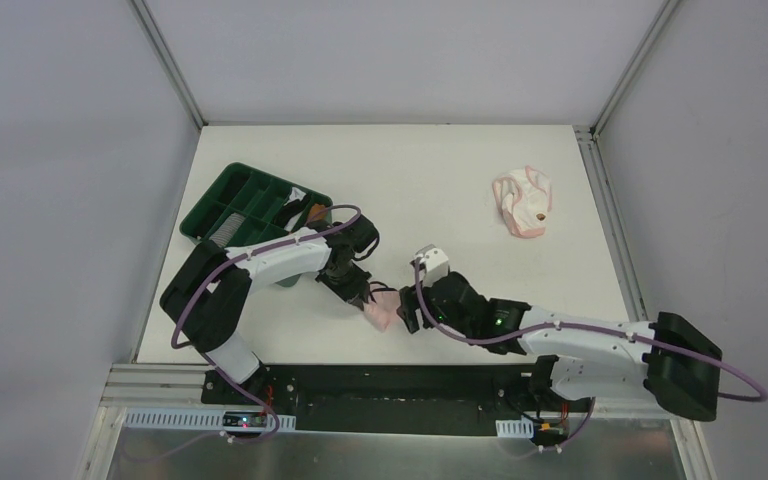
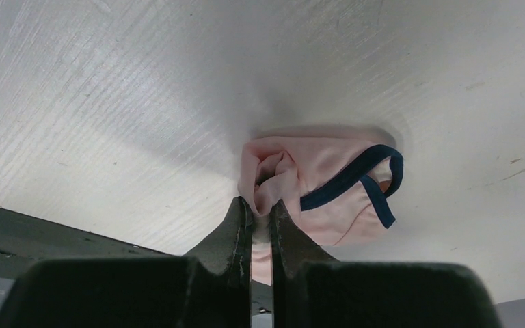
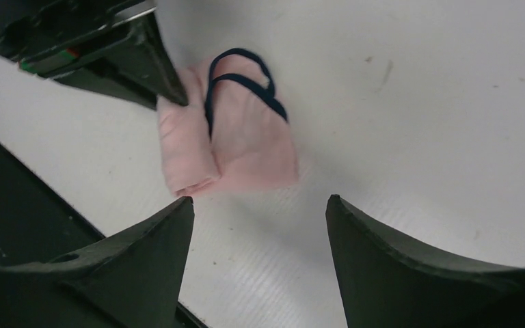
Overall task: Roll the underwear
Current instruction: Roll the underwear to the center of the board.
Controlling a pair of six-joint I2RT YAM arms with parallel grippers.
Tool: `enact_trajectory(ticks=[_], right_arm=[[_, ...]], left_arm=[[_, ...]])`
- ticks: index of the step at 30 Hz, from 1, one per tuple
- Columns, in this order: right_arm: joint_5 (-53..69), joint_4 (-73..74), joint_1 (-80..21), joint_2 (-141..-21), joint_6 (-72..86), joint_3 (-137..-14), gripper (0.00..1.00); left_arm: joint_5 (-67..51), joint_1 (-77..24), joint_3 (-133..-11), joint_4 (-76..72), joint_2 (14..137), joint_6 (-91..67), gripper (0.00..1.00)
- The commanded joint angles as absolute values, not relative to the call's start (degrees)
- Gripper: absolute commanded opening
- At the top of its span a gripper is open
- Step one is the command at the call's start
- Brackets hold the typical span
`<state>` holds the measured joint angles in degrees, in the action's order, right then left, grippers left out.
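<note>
The left end effector (image 2: 260,206) is pinched shut on an edge of the small soft pink underwear with dark navy edging (image 2: 328,181), which lies partly rolled on the white desk (image 2: 109,102). The right end effector (image 3: 260,205) is wide open and holds nothing, and the roll lies just ahead of it. If the left one tugs or lets go, the roll may fall open. The two are close and could bump. The paler pink-white underwear (image 1: 523,203) lies well beyond the right one. The green plastic tray (image 1: 200,215) sits past the left one.

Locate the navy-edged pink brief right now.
Top view: the navy-edged pink brief lies near the table front edge, about mid-width, between both arms. The left gripper has its fingers shut on one folded end; the right gripper is open just beside it.
</note>
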<state>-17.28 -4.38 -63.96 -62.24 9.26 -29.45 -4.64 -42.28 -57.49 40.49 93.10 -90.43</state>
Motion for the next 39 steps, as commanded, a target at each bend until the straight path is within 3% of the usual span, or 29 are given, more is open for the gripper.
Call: enact_trajectory(ticks=[1,13,26,28,39], right_arm=[[-19.02,-7.0,-70.63,-68.43,4.09,-34.62,0.73],[-24.61,-6.63,-76.24,-83.0,1.0,-44.44,0.71],[-26.12,-10.18,-77.14,-91.44,5.34,-43.82,0.62],[-26.13,-10.98,-77.17,-91.62,5.72,-43.37,0.57],[-27.34,-12.85,-77.03,-91.69,8.46,-41.42,0.12]], left_arm=[[-5.79,-42.1,-59.04,42.89,93.6,-90.32,0.0],[-5.68,-42.1,-58.31,42.89,92.64,-90.57,0.0],[-5.94,-41.93,-56.97,42.91,91.77,-90.7,0.0],[-5.89,-41.89,-56.78,42.99,91.62,-90.54,0.0],[-6.15,-41.87,-57.47,42.6,90.74,-89.3,0.0]])
